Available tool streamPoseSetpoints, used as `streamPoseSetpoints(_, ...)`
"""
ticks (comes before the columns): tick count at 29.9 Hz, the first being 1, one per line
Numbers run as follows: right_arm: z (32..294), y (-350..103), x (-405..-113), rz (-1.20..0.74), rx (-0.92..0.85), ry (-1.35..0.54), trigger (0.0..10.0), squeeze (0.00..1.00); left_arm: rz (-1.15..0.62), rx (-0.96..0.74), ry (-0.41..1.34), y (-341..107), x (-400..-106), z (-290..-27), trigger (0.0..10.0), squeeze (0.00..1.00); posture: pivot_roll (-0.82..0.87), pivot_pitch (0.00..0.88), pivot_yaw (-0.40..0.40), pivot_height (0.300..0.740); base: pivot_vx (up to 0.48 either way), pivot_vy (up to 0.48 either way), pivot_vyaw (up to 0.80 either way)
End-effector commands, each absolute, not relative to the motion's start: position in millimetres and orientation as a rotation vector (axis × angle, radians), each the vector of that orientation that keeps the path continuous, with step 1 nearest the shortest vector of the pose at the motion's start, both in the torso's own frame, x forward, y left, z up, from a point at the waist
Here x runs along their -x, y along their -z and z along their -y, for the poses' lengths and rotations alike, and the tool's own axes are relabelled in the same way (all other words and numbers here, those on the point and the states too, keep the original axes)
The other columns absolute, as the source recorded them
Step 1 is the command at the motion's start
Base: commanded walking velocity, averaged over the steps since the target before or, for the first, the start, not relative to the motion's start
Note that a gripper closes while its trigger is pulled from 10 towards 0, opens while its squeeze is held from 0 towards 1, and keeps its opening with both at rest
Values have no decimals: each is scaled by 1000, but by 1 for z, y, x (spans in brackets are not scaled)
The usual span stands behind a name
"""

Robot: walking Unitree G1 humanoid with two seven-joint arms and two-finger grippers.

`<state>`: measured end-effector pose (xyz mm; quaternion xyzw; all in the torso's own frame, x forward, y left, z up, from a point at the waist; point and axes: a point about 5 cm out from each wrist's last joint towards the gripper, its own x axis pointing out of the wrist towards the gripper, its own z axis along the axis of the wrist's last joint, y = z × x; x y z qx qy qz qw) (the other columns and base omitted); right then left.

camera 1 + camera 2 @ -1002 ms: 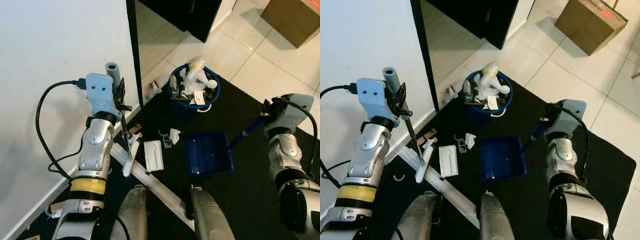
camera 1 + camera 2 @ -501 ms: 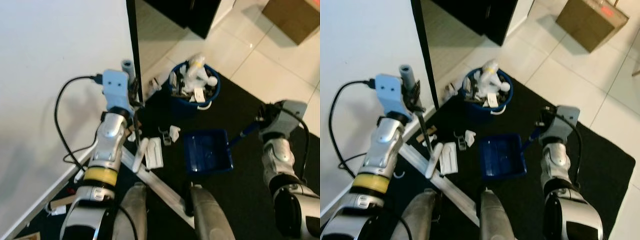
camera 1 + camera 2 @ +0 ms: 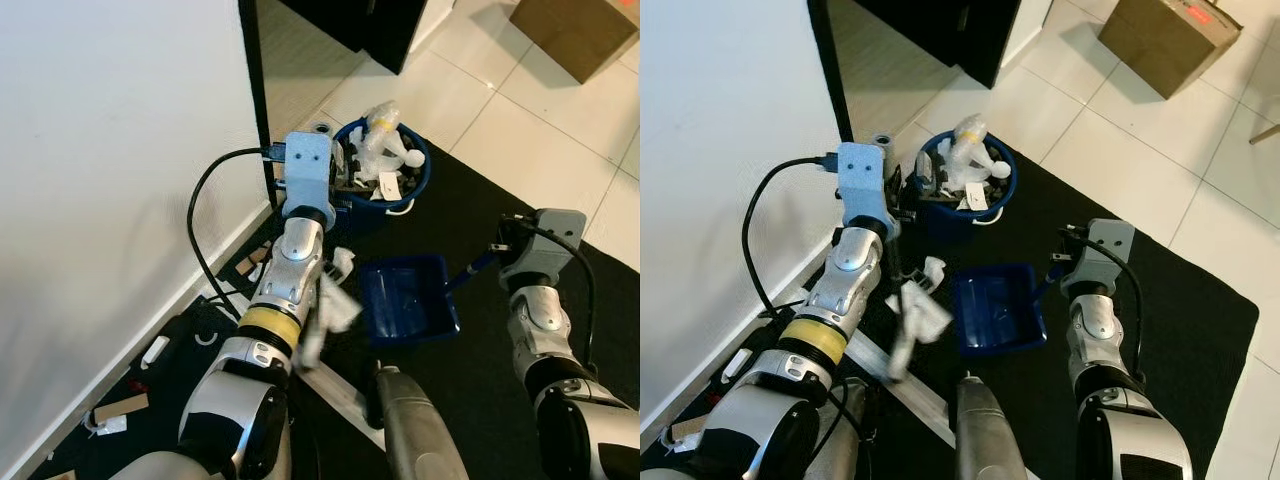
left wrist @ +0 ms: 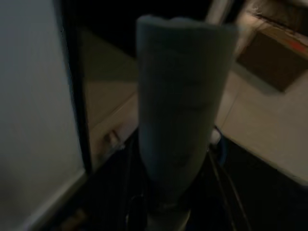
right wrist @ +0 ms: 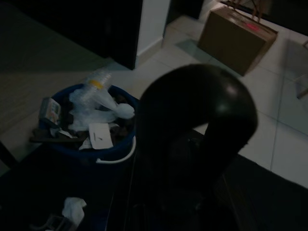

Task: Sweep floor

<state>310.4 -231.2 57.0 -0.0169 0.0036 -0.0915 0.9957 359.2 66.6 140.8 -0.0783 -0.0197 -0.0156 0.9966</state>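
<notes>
since a second ago my left gripper [image 3: 888,212], pinching the broom [image 3: 902,335], has swung it toward the dustpan [image 3: 997,310] held clamped by my right gripper [image 3: 1060,262], scraps [image 3: 925,315] now just beside its rim.

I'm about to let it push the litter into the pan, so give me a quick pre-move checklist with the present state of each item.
1. Left gripper holds the grey broom handle: ok, the handle rises between its fingers.
2. Right gripper holds the blue dustpan's handle: ok.
3. Blue plastic dustpan lies flat on the black mat, mouth toward the litter: ok.
4. White scraps of litter sit beside the dustpan's open edge: ok, though blurred.
5. Broom head behind the litter: cannot tell, motion blur.
6. Blue round bin has room: not ok, heaped above its rim.
</notes>
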Motion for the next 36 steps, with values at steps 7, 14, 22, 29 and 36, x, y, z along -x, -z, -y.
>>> streamPoseSetpoints(7, 224, -23, -291, -178, 4, 186, 0, 0, 219, 471, 196, -228, -354, 17, 10000, 0, 114, 305, -61, 740, 0, 0, 0)
streamPoseSetpoints(14, 214, -22, -293, -182, -8, 171, 0, 0, 363, 193, 290, -249, -370, -40, 10000, 0, 120, 300, -63, 740, 0, 0, 0)
streamPoseSetpoints(22, 215, -21, -291, -184, -2, 165, 0, 0, 390, -379, 369, -232, -378, -122, 10000, 0, 114, 304, -66, 740, 0, 0, 0)
streamPoseSetpoints(29, 219, -20, -288, -183, 14, 167, 0, 0, 331, -564, 438, -195, -371, -133, 10000, 0, 90, 312, -69, 740, 0, 0, 0)
streamPoseSetpoints(36, 225, -20, -285, -173, 37, 166, 0, 0, 418, -652, 359, -169, -360, -121, 10000, 0, 60, 327, -70, 740, 0, 0, 0)
